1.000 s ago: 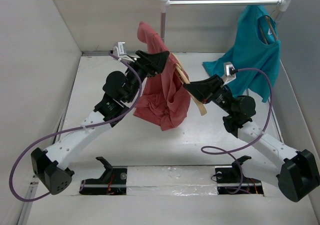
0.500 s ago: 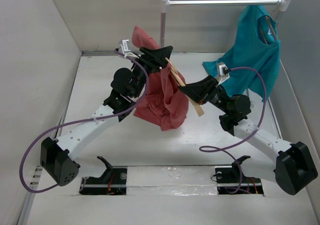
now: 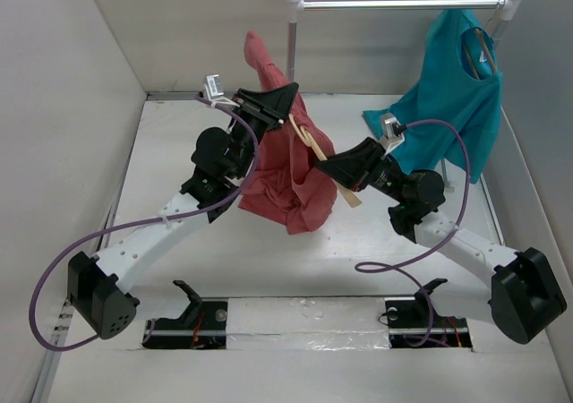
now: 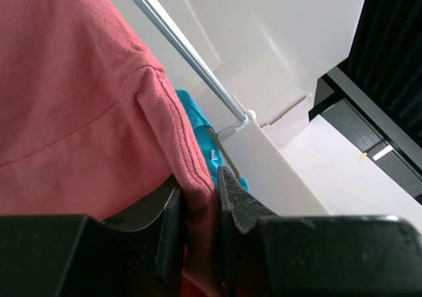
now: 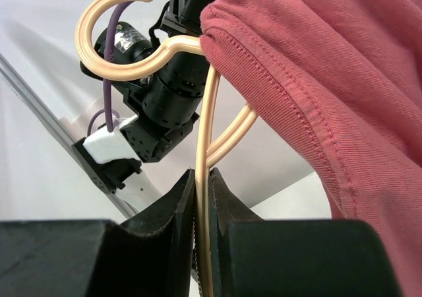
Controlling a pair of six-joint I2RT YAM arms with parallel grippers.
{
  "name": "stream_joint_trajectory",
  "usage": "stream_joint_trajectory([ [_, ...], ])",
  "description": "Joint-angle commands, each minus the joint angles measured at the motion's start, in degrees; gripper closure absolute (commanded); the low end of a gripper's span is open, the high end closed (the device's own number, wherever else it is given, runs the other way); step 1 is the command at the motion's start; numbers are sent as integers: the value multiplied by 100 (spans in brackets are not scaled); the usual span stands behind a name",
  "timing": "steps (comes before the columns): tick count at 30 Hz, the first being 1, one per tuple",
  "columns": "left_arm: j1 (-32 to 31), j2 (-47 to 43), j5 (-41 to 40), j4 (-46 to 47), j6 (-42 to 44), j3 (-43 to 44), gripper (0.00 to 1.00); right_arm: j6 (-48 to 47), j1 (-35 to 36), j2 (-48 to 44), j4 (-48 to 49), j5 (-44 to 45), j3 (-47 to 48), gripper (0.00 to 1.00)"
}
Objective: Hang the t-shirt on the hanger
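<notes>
Pinching a hem of the t-shirt (image 4: 79,112), left claw (image 4: 198,198); right claw (image 5: 201,185) clamped on the hanger (image 5: 178,43).

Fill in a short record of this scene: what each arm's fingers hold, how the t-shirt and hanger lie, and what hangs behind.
Left fingers: shut on the stitched edge of the t-shirt
Right fingers: shut on the thin bar of the hanger
T-shirt: salmon-red, upper part held up, lower end on the table, bunched
Hanger: pale beige, hook bare, partly covered by the t-shirt
Behind: teal shirt hanging on the rail
</notes>
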Motion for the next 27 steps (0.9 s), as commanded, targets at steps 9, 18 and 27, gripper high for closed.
stream_joint_trajectory([
  [9,-5,-741,-420,-244,368,-404,100,-290,44,-165,-114,82,344,71],
  [18,284,-865,-386,-1043,501,8,100,-1351,-132,-902,-1756,-331,99,23],
  [27,584,-961,-8,-1080,79,-114,100,-2838,-62,-1624,-4174,634,-525,100],
])
